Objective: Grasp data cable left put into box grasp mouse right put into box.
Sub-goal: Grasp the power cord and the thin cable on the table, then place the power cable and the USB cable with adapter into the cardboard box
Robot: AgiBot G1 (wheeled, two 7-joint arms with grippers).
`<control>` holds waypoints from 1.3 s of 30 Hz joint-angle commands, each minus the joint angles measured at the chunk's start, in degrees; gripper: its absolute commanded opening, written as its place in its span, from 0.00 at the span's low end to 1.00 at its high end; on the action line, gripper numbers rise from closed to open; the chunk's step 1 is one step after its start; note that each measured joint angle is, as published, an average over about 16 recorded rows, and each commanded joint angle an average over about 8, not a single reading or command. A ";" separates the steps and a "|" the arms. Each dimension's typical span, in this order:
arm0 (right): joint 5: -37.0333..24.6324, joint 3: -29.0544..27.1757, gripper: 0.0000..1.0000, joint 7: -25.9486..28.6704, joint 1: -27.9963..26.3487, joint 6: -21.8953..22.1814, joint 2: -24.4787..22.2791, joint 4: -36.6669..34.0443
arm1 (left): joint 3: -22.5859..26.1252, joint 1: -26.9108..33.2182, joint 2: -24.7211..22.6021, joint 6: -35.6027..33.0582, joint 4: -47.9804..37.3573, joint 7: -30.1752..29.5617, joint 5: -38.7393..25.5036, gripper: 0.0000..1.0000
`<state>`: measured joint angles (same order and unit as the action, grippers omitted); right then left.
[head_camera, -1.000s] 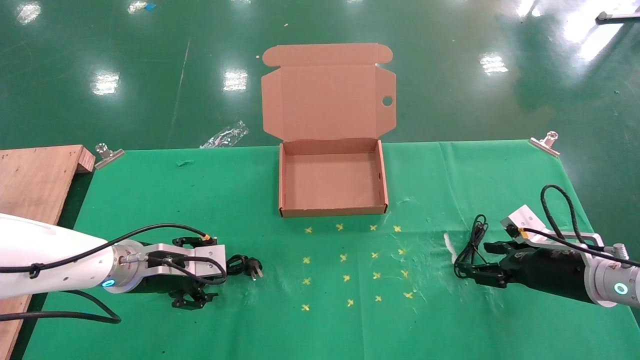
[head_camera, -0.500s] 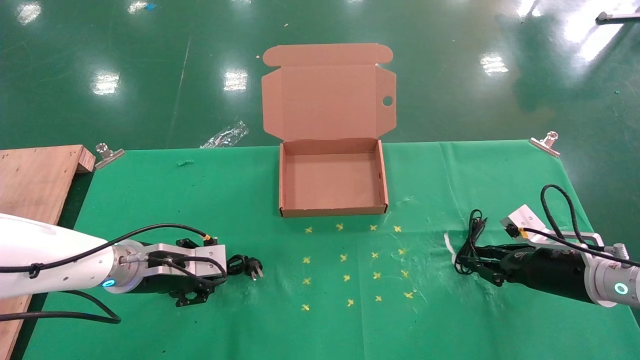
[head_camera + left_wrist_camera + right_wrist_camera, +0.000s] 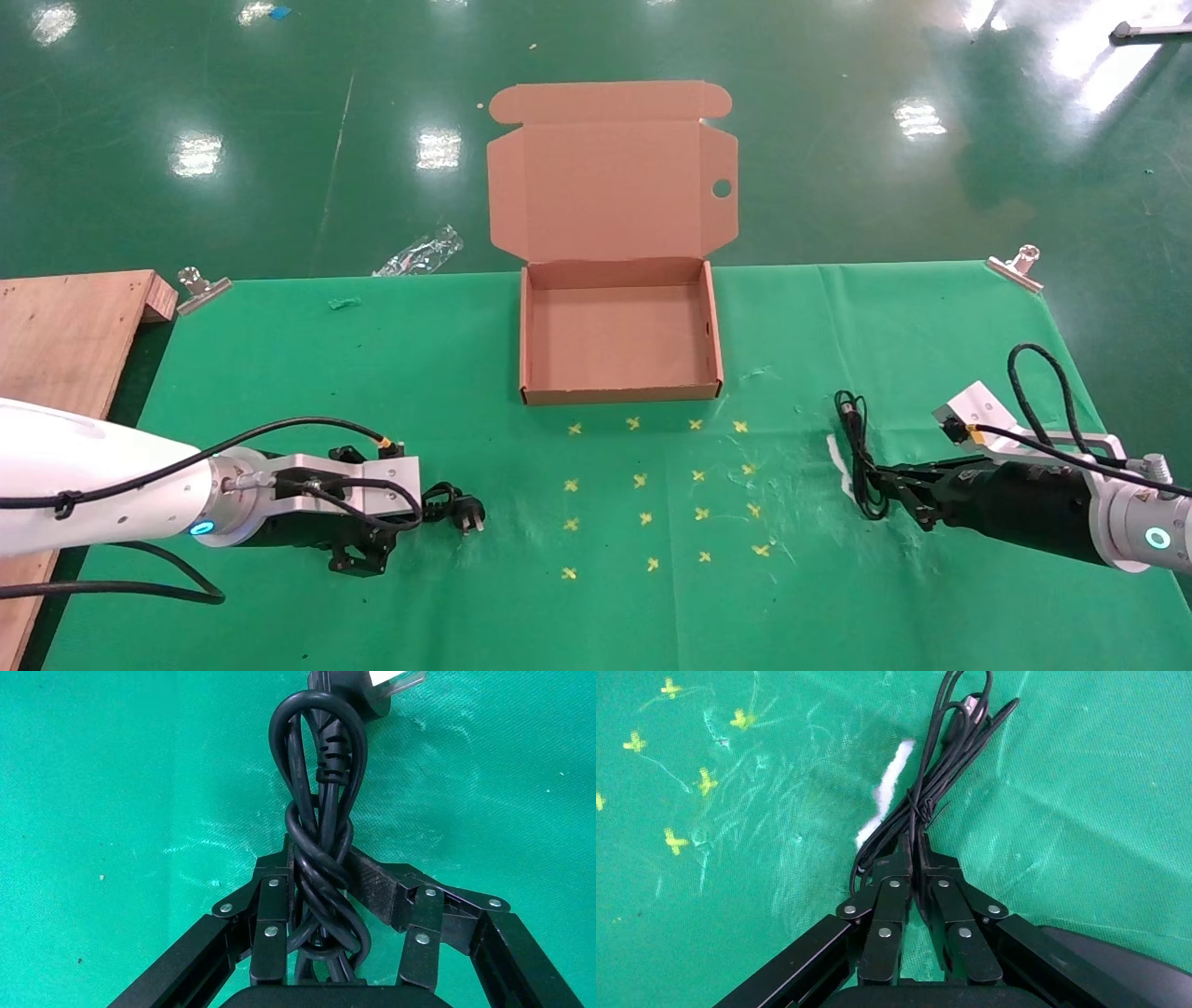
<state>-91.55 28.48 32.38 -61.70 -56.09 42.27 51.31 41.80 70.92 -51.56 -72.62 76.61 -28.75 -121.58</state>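
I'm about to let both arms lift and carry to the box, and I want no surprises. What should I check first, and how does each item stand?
1. Left gripper clamped on the data cable: ok, jaws shut around the bundle.
2. Right gripper clamped: ok, jaws shut on the thin cord.
3. Mouse body held: no, only cord shows.
4. Box lid open: ok.
5. Box tray empty: ok.
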 commanded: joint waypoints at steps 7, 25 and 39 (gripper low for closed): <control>2.70 -1.92 0.00 -0.78 0.18 -0.32 -2.38 2.91 | -2.04 3.89 0.22 -1.89 0.49 1.59 4.91 0.00; 15.47 -13.35 0.00 0.06 7.93 2.41 -19.80 25.66 | 3.38 10.85 -24.66 21.29 -13.60 7.24 -7.55 0.00; 25.30 -20.07 0.00 -6.50 13.47 0.37 -27.88 26.46 | 26.27 15.07 -27.22 38.26 -22.49 -3.13 -10.37 1.00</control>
<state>-66.81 8.82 25.90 -48.85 -55.73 15.13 77.78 67.50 85.81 -78.79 -34.62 54.26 -31.43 -132.01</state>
